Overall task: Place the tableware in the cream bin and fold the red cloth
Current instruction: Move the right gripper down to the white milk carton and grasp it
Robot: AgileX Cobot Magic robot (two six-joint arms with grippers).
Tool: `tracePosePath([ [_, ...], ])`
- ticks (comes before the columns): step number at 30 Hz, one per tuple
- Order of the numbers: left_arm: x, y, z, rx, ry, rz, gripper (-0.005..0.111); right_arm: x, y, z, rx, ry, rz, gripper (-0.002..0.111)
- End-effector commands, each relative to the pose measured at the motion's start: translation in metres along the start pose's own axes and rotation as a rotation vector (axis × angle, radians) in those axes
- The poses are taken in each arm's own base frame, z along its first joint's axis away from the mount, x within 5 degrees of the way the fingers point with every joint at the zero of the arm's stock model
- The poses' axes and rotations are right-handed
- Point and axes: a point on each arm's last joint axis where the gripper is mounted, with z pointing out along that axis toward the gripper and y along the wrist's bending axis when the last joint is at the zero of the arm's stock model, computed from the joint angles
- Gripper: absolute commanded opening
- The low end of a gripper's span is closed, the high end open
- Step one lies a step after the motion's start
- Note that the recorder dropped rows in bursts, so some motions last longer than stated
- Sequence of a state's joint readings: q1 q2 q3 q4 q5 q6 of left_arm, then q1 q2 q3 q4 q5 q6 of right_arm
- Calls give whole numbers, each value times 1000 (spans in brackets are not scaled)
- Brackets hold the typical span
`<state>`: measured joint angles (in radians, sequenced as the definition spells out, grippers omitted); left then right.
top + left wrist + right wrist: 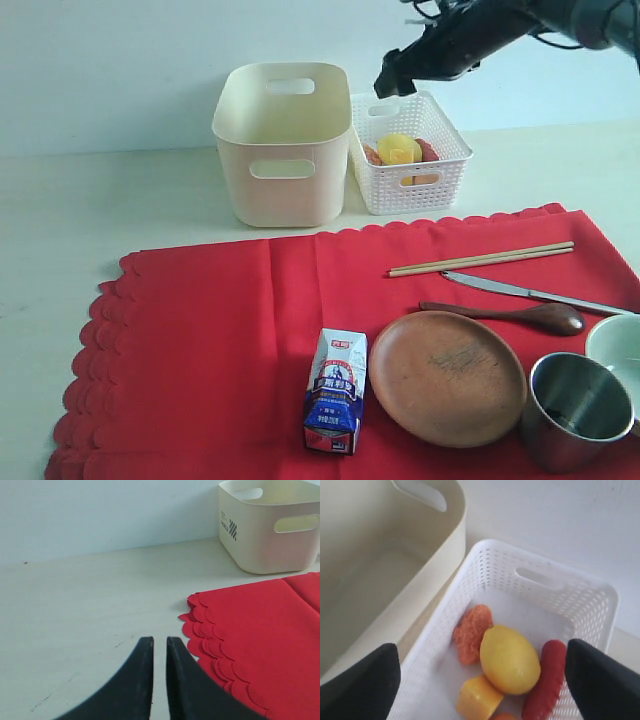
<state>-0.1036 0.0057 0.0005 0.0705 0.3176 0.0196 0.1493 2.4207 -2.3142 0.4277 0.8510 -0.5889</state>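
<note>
The red cloth [220,340] lies spread flat on the table. On its right part rest the wooden plate [447,377], dark spoon [520,315], silver knife [520,291], chopsticks [480,259], steel cup [578,410] and pale bowl [618,345]. Behind the cloth stands the cream bin [283,150], with nothing visible inside. My right gripper [390,80] hangs open above the white basket, holding nothing [480,647]. My left gripper [160,640] is shut and empty, well above bare table beside the cloth's scalloped corner [200,625]; the exterior view does not show it.
A white lattice basket [440,175] holding a lemon [510,659] and other food stands right of the bin, touching it. A blue-and-white milk carton [336,390] lies on the cloth left of the plate. A pale wall backs the table.
</note>
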Motion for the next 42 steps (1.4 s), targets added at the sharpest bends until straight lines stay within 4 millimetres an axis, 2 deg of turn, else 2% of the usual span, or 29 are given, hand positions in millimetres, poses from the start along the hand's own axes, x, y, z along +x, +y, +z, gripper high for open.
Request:
tracePosePath([
  [1, -1, 0, 0, 3, -12, 10, 12, -9, 5, -41, 2, 114, 33, 80],
  [6, -1, 0, 0, 3, -12, 10, 12, -10, 15, -76, -13, 239, 65, 75],
  [9, -1, 0, 0, 3, -12, 10, 12, -17, 17, -89, 6, 217, 107, 72],
  [14, -1, 0, 0, 3, -12, 10, 12, -15, 26, -110, 23, 233, 162, 69],
  [19, -1, 0, 0, 3, -12, 10, 12, 4, 36, -121, 2, 308, 185, 69],
  [23, -1, 0, 0, 3, -12, 10, 12, 35, 49, -131, -27, 412, 215, 69],
  [26, -1, 0, 0, 3, -12, 10, 12, 54, 63, -137, -16, 413, 210, 69],
  [29, -1, 0, 0, 3, -12, 10, 12, 72, 85, -141, -25, 411, 187, 69],
  [33, -1, 0, 0, 3, -12, 10, 12, 92, 131, -140, -72, 453, 102, 69],
  [42, -1, 0, 0, 3, -12, 10, 12, 120, 230, -114, -24, 607, -91, 69],
])
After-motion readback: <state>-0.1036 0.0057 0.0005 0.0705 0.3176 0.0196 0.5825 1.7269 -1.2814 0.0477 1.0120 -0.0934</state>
